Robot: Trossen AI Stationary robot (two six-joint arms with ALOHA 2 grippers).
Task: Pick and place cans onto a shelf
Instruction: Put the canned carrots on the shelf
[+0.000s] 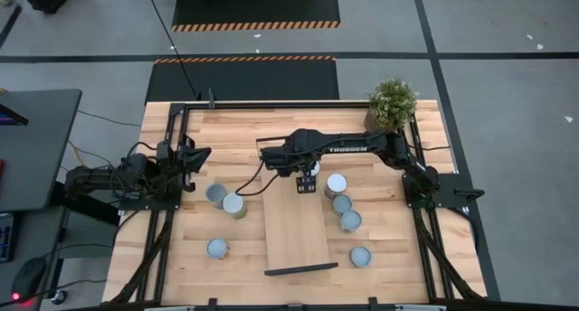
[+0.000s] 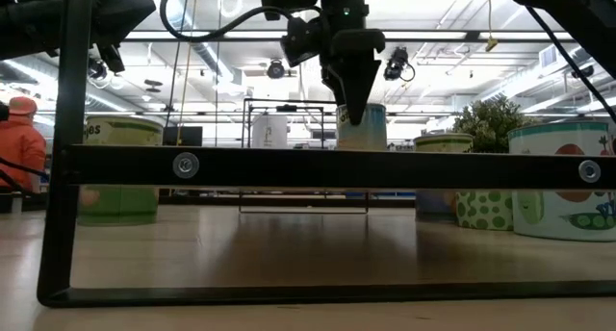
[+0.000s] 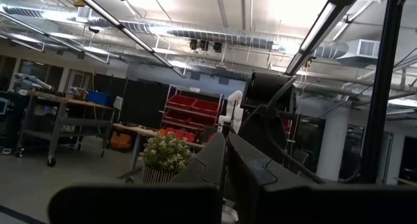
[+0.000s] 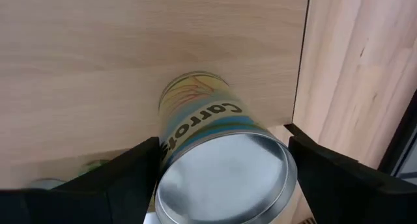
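The shelf (image 1: 296, 230), a long light-wood board with black end frames, lies in the middle of the table. My right gripper (image 1: 306, 183) hangs over its far end, pointing down, shut on a can (image 4: 208, 152) with a "Carrots" label and a shiny top. Several other cans stand upright on the table: some right of the shelf (image 1: 342, 203), some left of it (image 1: 226, 201). My left gripper (image 1: 194, 157) waits shut at the table's left side, its fingers raised toward the room. My right gripper pinches the can between its two fingers, one on each opposite side of the round wall just below the top rim (image 4: 171, 160). The fingers (image 4: 133, 175) come from above, pointing down. The can stays upright over the shelf's board (image 4: 130, 48); whether its base rests on the board, I cannot tell.
A potted plant (image 1: 392, 103) stands at the table's far right corner. The nearest loose can (image 1: 336, 184) stands just right of my right gripper, beside the shelf's long edge. The shelf's near black frame (image 2: 318, 165) crosses the low view.
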